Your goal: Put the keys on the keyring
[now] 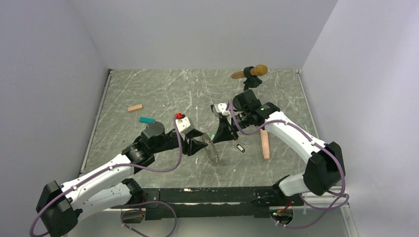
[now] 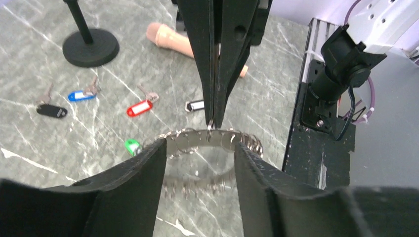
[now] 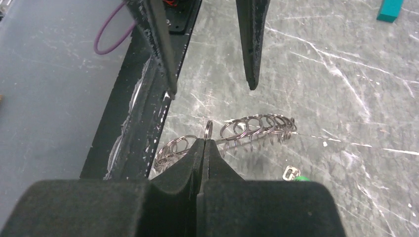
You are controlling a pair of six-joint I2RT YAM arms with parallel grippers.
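The keyring (image 2: 207, 138), a large metal ring rimmed with small split rings, hangs on edge above the table; it also shows as keyring (image 3: 247, 129) and keyring (image 1: 213, 152). My right gripper (image 3: 204, 142) is shut on one small ring at its rim; in the other views it is right gripper (image 2: 212, 122) and right gripper (image 1: 221, 134). My left gripper (image 2: 200, 145) is open, its fingers either side of the ring without gripping; left gripper (image 1: 200, 145). Keys lie loose: a green-tagged key (image 2: 132, 146), a red one (image 2: 140, 107), a blue one (image 2: 81, 95) and a black one (image 2: 52, 111).
A black-and-white tagged key (image 1: 240, 148) lies next to a tan cylinder (image 1: 265, 143). A microphone on a stand (image 1: 252, 72) rises at the back right, its round base (image 2: 91, 47) on the table. A tan block (image 1: 135, 107) and a teal block (image 1: 146, 120) lie at left.
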